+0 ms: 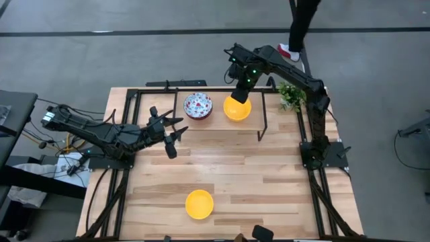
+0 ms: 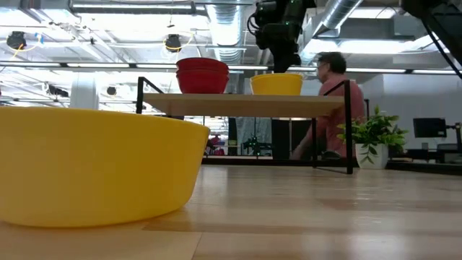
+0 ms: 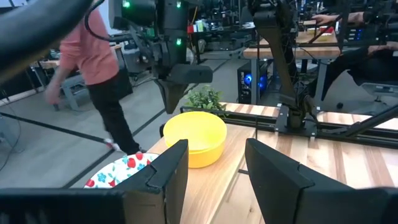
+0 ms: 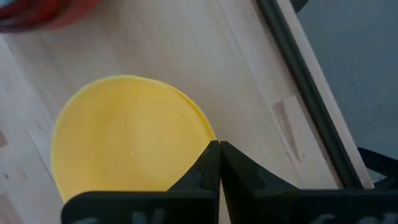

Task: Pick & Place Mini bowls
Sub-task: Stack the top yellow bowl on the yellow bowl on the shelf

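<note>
Right gripper [image 4: 219, 144] closed, empty, above yellow bowl [image 1: 237, 108] on shelf [image 1: 222, 124], left gripper [image 1: 176, 129] open, no writing legible

Yellow bowls [image 1: 199, 204], red-speckled white bowl [image 1: 197, 105]

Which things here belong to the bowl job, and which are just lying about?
Job: yellow shelf bowl; patterned bowls; yellow front bowl; shelf; right gripper, shut at the shelf bowl's rim.
Lying about: plant; left gripper, open, waiting.

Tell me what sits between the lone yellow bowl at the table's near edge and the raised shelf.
Nothing: the high view shows only bare tabletop between the yellow bowl and the shelf.
</note>
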